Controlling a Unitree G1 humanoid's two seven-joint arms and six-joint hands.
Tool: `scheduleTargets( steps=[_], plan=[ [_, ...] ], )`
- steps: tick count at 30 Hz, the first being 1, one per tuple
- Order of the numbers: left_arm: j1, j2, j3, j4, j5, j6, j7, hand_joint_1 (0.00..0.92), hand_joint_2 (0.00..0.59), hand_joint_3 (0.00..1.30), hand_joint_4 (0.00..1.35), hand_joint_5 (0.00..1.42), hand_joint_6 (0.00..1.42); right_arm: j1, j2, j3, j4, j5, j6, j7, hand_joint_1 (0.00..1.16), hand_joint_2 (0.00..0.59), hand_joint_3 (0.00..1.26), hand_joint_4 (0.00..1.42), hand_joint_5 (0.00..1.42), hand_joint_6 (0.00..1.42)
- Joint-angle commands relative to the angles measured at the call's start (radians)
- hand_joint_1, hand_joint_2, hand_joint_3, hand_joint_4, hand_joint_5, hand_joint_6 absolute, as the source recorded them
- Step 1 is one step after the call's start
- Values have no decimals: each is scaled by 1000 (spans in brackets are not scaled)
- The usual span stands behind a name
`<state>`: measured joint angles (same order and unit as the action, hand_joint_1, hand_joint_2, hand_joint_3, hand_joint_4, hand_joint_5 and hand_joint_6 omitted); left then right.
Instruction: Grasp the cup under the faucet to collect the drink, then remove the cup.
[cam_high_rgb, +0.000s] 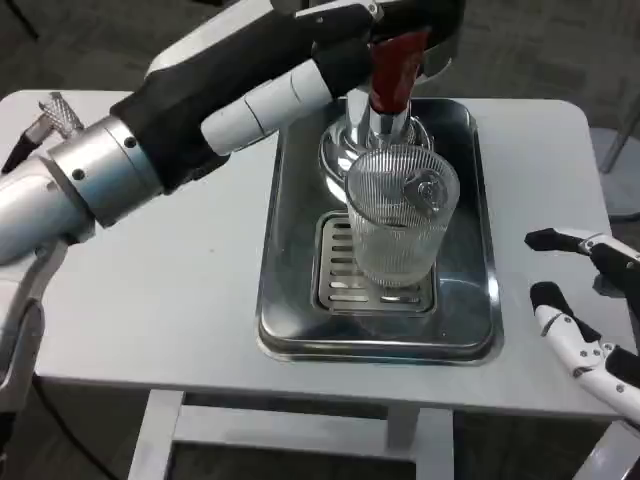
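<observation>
A clear ribbed glass cup (398, 228) stands upright on the slotted grate (340, 285) of a steel drip tray (290, 250), directly below the chrome faucet (372, 130) with its red handle (396, 68). My left hand (285, 75) reaches in from the left, and its fingers (345, 14) lie at the red handle near the picture's top edge. How they close on the handle is hidden. My right hand (580, 310) hovers over the table's right front corner, well right of the cup, fingers apart and holding nothing.
The tray fills the middle of the white table (180, 300). Bare table lies to its left and right. My left forearm (90, 185) crosses above the table's left half. Grey carpet shows beyond the table's edges.
</observation>
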<state>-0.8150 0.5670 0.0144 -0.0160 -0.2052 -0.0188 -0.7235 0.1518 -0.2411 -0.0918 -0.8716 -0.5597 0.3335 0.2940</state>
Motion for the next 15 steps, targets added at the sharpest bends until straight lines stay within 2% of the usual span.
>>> scheduleTargets(
  steps=[1,15],
  plan=[
    [35,20,-47,8,44,-30,-49,0,20,186,117,201,254,14,1,-5,-14,10,-8,-12,453,489,291,187,108,230],
    [34,52,-101,15,156,-150,-52,0,17,174,96,186,254,6,2,-9,-14,17,2,-9,453,489,291,187,108,230]
  ],
)
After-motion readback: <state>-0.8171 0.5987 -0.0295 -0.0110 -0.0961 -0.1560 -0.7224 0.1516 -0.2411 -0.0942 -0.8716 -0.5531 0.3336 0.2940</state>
